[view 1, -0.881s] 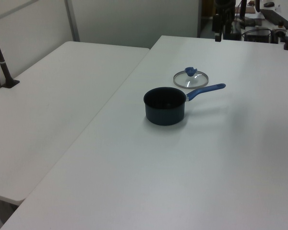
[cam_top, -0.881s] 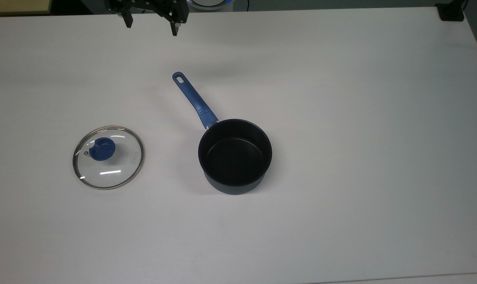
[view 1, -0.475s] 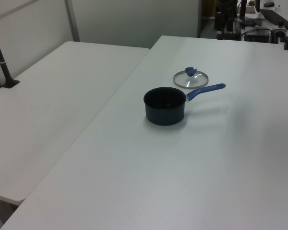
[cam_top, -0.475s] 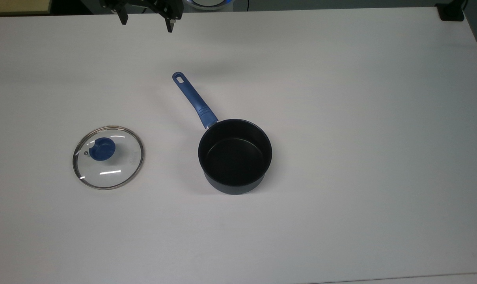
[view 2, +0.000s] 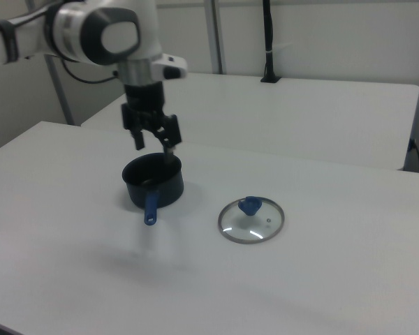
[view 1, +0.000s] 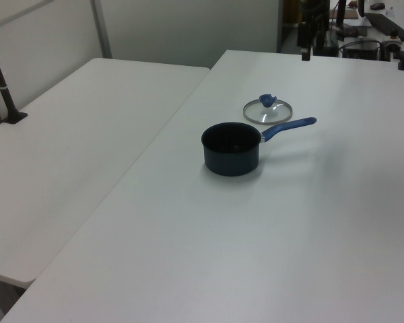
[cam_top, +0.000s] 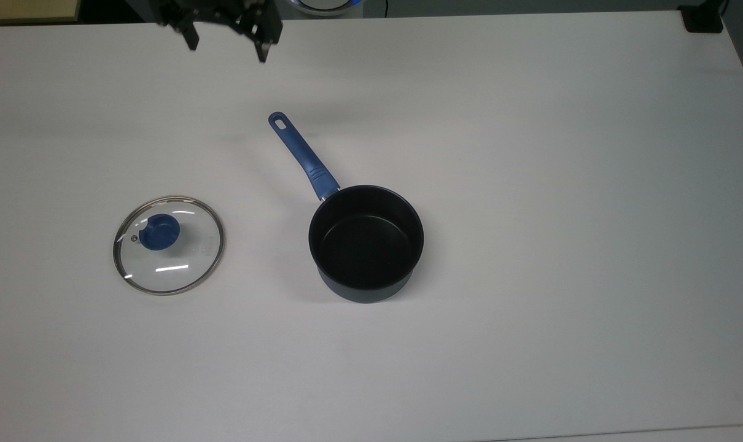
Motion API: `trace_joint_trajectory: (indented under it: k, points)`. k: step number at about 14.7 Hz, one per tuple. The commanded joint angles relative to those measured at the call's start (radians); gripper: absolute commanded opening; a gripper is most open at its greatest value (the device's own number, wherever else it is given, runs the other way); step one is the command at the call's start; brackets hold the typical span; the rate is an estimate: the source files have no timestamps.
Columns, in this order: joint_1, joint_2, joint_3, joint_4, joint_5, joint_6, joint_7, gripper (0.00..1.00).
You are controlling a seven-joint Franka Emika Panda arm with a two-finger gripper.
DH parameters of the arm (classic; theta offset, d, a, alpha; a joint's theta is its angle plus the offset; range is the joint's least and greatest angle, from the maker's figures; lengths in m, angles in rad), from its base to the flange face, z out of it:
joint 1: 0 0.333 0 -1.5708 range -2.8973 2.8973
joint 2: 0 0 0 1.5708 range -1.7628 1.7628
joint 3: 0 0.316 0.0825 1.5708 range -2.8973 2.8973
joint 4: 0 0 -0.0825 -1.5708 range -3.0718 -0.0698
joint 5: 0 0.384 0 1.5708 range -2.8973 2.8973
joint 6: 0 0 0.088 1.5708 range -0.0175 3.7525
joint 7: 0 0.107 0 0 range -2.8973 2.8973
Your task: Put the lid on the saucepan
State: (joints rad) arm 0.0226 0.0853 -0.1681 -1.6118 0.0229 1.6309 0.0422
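Looking at surroundings: white table (cam_top: 531,184) carries the pan and lid; a 2nd white table (view 1: 74,134) butts against it on the left view's left; black post (view 2: 267,42) stands at the far table edge in the right view
Obstacles: nothing lies on the table btwn gripper and lid; the pan handle is the nearest thing to that stretch
Gripper (cam_top: 227,52): hangs over the table's far edge at the top view's upper left, fingers pointing down; also seen in the right view (view 2: 153,145) in front of the pan
Jaws: spread wide apart, holding nothing
Fingers (cam_top: 261,52): dark, well clear of the table surface judging by the right view
Lid (cam_top: 168,245): flat on the table, knob up, at the top view's left; well apart from the gripper, nearer the top view's bottom and a bit left of the jaws
Knob (cam_top: 159,232): blue, off-centre toward the lid's upper left in the top view; nothing touching it
Saucepan (cam_top: 366,243): upright, open, inside dark and bare; to the lid's right in the top view, apart from it
Handle (cam_top: 303,156): blue, runs up-left in the top view, its holed end pointing roughly toward the gripper, w/ a clear gap btwn them
Lid vs pan: side by side, not touching; in the right view lid (view 2: 251,220) sits right of pan (view 2: 153,183); in the left view lid (view 1: 268,111) sits behind pan (view 1: 231,149)
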Motion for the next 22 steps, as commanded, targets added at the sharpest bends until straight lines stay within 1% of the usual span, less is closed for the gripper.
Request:
trace_joint_trajectory:
  k: [1, 4, 8, 12, 17, 19, 22]
  points:
    - [-0.065, 0.094, -0.017, 0.043, 0.043, 0.117, -0.027, 1.0]
    - [-0.107, 0.16, -0.027, 0.047, 0.043, 0.252, -0.027, 1.0]
    - [-0.138, 0.229, -0.027, 0.047, 0.045, 0.378, -0.025, 1.0]
    - [-0.142, 0.339, -0.027, 0.047, 0.042, 0.501, -0.021, 1.0]
    - [-0.142, 0.41, -0.027, 0.046, 0.045, 0.63, -0.002, 1.0]
    - [-0.141, 0.429, -0.027, 0.046, 0.04, 0.693, 0.047, 1.0]
    - [-0.138, 0.458, -0.027, 0.046, 0.037, 0.696, 0.048, 1.0]
